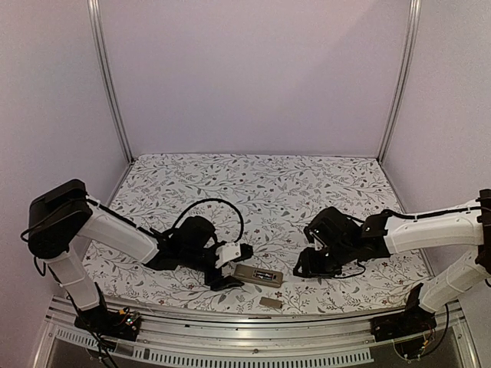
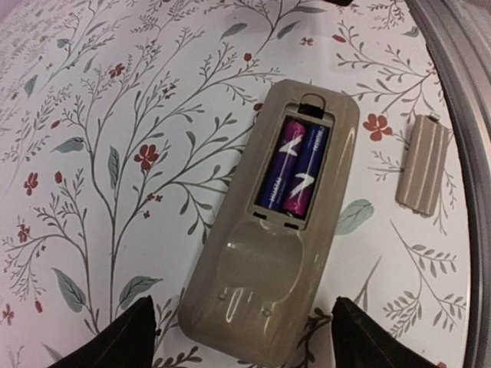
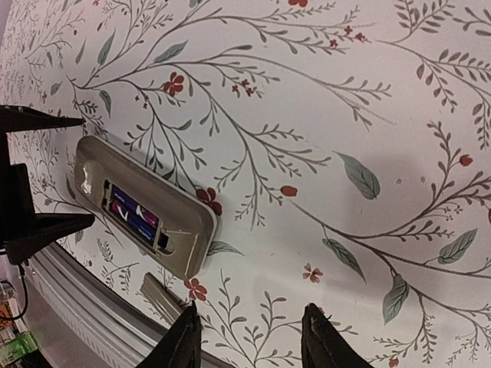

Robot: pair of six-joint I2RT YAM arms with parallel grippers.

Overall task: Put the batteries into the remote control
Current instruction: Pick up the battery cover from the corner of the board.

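The remote control [image 1: 258, 274] lies tan back up near the table's front edge, also in the left wrist view [image 2: 276, 222] and the right wrist view [image 3: 146, 207]. Two blue and purple batteries [image 2: 293, 169] sit side by side in its open recess; they also show in the right wrist view [image 3: 132, 214]. My left gripper [image 1: 234, 267] is open and empty, its fingers [image 2: 123, 341] either side of the remote's near end, apart from it. My right gripper [image 1: 308, 262] is open and empty, to the right of the remote over bare cloth [image 3: 249, 337].
The small tan cover panel [image 1: 270, 302] lies loose on the floral cloth between the remote and the metal front rail [image 1: 253, 337]; it shows right of the remote in the left wrist view [image 2: 422, 172] and in the right wrist view [image 3: 163, 300].
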